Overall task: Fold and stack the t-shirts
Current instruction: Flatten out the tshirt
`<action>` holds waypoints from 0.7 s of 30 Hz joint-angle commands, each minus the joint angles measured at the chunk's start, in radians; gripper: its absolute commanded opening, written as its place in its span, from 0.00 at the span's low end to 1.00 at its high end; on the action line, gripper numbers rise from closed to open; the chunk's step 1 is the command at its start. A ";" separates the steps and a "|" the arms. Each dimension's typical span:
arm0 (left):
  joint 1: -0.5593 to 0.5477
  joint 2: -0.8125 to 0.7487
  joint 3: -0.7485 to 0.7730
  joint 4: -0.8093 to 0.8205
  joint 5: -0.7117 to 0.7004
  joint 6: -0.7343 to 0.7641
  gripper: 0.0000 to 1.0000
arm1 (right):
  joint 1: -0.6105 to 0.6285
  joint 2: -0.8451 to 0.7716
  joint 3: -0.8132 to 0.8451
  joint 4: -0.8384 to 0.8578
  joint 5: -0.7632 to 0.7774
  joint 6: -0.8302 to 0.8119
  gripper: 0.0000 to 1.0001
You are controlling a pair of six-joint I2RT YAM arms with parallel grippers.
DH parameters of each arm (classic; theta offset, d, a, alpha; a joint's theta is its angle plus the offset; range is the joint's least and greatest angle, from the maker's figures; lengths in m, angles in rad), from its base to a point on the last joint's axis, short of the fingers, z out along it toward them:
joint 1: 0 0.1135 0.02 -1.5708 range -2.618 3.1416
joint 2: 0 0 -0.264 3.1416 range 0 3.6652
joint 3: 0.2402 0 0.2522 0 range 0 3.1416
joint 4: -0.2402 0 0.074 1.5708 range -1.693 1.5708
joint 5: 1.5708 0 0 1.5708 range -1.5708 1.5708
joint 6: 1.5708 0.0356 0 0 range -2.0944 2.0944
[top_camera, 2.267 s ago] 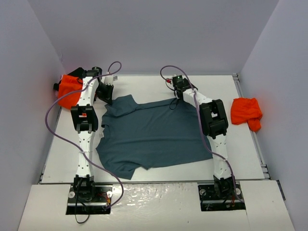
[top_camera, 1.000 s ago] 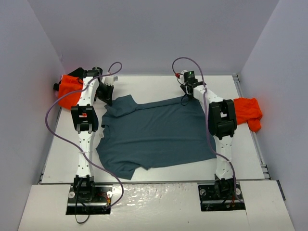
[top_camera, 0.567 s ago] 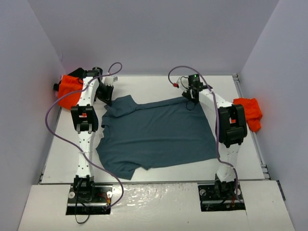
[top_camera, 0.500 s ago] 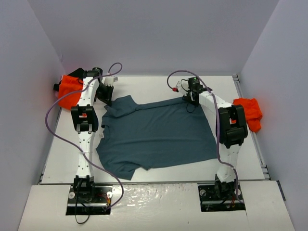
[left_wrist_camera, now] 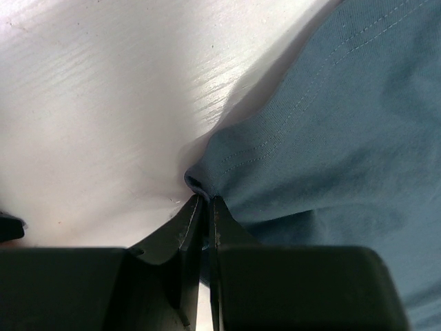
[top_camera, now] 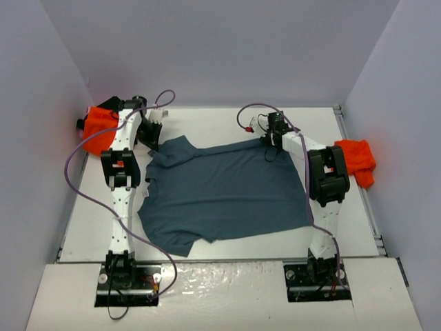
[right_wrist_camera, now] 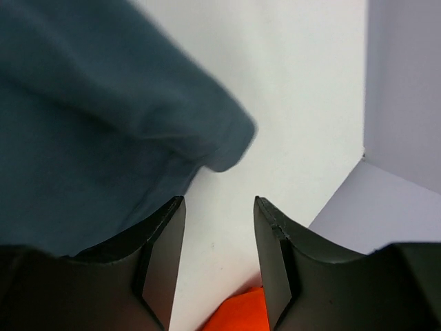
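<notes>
1 slate-blue t-shirt (top_camera: 220, 193) lies spread flat in the middle of the counter (top_camera: 207, 121), not yet folded. Your left claw (left_wrist_camera: 204, 203) is pinched together on its double-stitched hem at 10 o'clock. Your right claw (right_wrist_camera: 218, 201) stands apart and holds nothing, just beside the rounded cloth corner at 1 o'clock. I judge you should bring it over this corner and bite deep, because the soft matte knit slips and sags. 1 crumpled orange t-shirt (top_camera: 353, 162) waits at 3 o'clock, a second orange t-shirt (top_camera: 100, 127) farther out at 10 o'clock.

One blue shirt (top_camera: 227, 193) and two orange shirts (top_camera: 96, 127) (top_camera: 353, 160) — three in all — plus two white arms (top_camera: 120, 200) (top_camera: 322, 214), left and right.
</notes>
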 commanded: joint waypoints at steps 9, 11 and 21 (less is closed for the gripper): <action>-0.004 -0.087 0.013 -0.030 -0.037 0.024 0.00 | 0.002 -0.097 0.006 0.070 -0.079 0.007 0.43; -0.003 -0.085 0.016 -0.030 -0.040 0.025 0.00 | 0.004 -0.097 -0.005 0.062 -0.088 0.007 0.43; -0.003 -0.089 0.018 -0.033 -0.042 0.030 0.00 | 0.021 -0.029 0.046 0.049 -0.093 -0.005 0.43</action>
